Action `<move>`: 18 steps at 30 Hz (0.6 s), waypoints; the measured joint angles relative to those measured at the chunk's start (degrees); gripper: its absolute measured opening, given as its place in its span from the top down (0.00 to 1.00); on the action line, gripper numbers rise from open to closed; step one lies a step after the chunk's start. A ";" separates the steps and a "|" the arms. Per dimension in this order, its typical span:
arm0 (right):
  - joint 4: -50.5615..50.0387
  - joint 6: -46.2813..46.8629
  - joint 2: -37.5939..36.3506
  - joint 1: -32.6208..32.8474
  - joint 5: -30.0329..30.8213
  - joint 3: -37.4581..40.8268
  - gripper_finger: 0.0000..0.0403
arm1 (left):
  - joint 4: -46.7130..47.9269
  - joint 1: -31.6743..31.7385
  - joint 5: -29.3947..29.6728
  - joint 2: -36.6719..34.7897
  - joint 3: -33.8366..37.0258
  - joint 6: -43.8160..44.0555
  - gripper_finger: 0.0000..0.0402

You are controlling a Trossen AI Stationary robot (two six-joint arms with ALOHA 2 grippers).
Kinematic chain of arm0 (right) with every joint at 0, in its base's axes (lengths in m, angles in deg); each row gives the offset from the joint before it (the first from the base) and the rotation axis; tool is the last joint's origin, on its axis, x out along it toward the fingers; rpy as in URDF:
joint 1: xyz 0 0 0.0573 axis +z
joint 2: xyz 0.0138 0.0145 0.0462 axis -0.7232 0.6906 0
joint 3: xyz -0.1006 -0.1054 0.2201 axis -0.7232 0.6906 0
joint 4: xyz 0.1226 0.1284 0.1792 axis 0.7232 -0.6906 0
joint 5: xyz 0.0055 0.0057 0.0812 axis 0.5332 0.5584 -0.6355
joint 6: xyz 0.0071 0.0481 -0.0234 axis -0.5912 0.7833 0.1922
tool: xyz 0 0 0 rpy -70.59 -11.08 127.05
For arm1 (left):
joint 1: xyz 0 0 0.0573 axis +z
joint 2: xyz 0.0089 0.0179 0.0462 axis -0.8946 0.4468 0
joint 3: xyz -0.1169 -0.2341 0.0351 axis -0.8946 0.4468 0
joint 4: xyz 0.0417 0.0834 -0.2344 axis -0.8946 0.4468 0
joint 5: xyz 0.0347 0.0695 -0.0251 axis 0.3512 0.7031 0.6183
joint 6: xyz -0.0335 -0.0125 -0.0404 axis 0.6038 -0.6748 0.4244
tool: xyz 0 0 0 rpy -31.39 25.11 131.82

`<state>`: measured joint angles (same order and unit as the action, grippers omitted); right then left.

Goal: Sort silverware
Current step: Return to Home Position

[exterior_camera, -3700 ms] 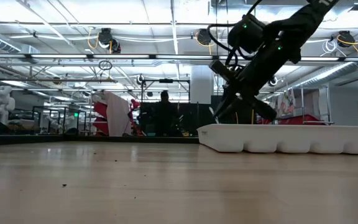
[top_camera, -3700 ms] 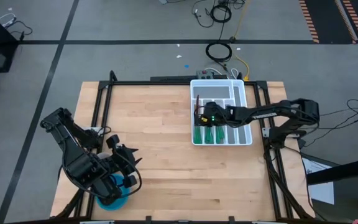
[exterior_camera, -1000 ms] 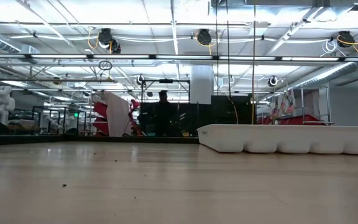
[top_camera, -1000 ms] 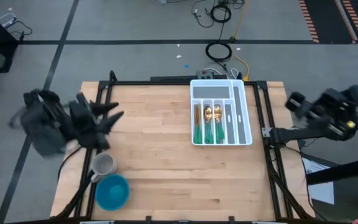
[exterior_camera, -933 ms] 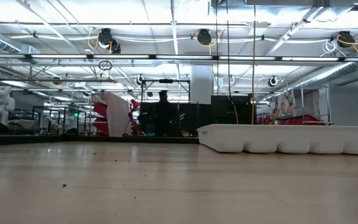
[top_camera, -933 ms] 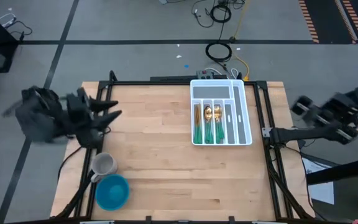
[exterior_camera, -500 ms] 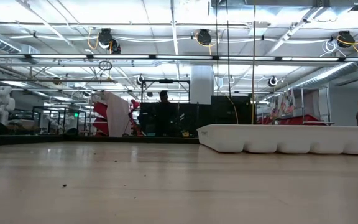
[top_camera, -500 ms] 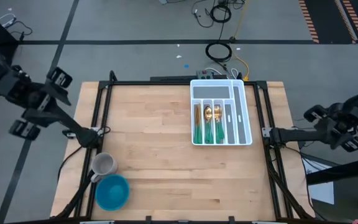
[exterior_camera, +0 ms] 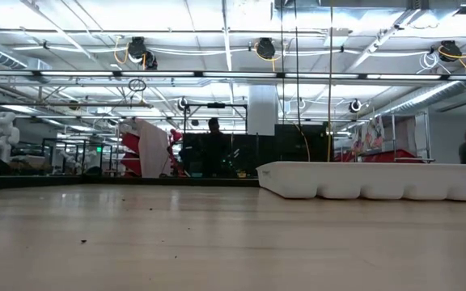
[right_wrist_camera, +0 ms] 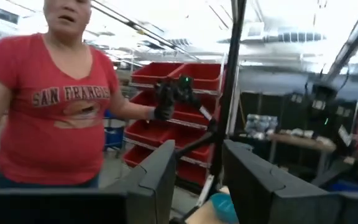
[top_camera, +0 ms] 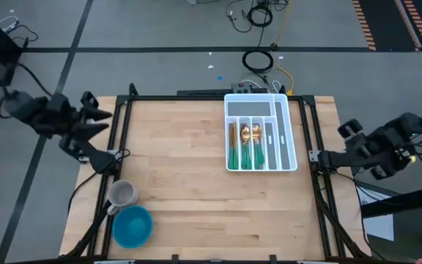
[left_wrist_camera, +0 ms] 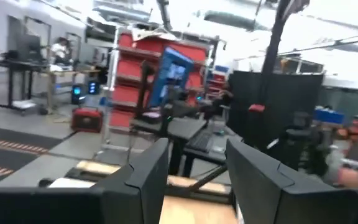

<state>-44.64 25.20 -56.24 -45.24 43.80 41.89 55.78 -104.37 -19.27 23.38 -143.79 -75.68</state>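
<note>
The silverware (top_camera: pixel 245 145), gold heads and teal handles, lies in the narrow compartments of the white tray (top_camera: pixel 255 97), handles toward the table's near edge. The tray stands on the table at the far right and its side wall (exterior_camera: pixel 370 179) shows in the low view. My left gripper (top_camera: pixel 102 119) hangs off the table's left edge, pointing toward the table, open and with nothing in it (left_wrist_camera: pixel 196 149). My right gripper (top_camera: pixel 345 136) hangs beyond the right edge, also open and holding nothing (right_wrist_camera: pixel 199 152).
A grey mug (top_camera: pixel 123 194) and a blue bowl (top_camera: pixel 132 226) stand at the table's near left corner. Bare wood lies between them and the tray. A person in a red shirt (right_wrist_camera: pixel 55 112) stands beyond the table's near edge.
My left arm has swung back from over the table's left edge, outward and toward the far side, turning as it went; its gripper now points at the table from outside the frame. My right arm has risen beyond the right edge and rolled. The silverware has stayed put.
</note>
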 joint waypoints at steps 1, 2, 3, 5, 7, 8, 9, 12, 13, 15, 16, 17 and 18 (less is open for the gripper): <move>1.72 -1.05 0.00 -0.02 -0.11 1.26 0.69 | -1.11 -0.04 1.10 -2.31 3.21 0.05 0.58; 4.11 -1.90 0.00 -0.02 -0.04 2.70 0.69 | -2.98 -0.04 2.19 -4.32 6.29 0.01 0.58; 6.31 -2.22 0.00 -0.02 0.02 4.37 0.69 | -5.08 -0.04 2.94 -6.38 9.04 -0.09 0.58; 10.36 -1.80 -0.02 0.02 0.11 8.12 0.69 | -7.71 -0.04 4.06 -10.43 13.89 0.05 0.58; 15.59 0.08 -0.04 0.02 0.05 12.28 0.69 | -8.33 -0.03 4.38 -13.71 18.21 1.65 0.58; 19.04 1.20 -0.04 0.02 0.15 14.82 0.69 | -8.07 -0.04 5.12 -15.28 20.34 2.91 0.58; 23.07 2.16 -0.04 0.02 0.17 17.78 0.69 | -8.10 -0.04 6.43 -16.65 22.29 3.98 0.58; 33.32 3.88 -0.11 0.02 0.23 25.94 0.69 | -9.03 -0.04 12.48 -20.10 27.33 6.82 0.58; 36.74 4.23 -0.11 0.02 0.24 28.19 0.69 | -8.95 0.03 14.12 -20.95 29.00 7.28 0.58; 43.87 6.04 -0.11 0.02 0.13 32.71 0.69 | -9.08 -0.04 16.29 -21.99 31.84 7.52 0.58; 46.60 7.36 -0.11 0.02 0.00 34.64 0.69 | -9.89 -0.04 16.41 -22.38 33.11 7.44 0.58; 49.09 8.42 -0.11 0.02 0.02 36.48 0.69 | -10.12 -0.04 16.37 -22.84 34.23 7.42 0.58; 51.40 8.76 -0.11 0.02 0.00 37.91 0.69 | -10.21 -0.01 16.34 -23.16 35.30 7.58 0.58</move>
<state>6.76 33.97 -56.35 -45.22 43.79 79.81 45.57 -104.39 -2.92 0.22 -108.49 -68.10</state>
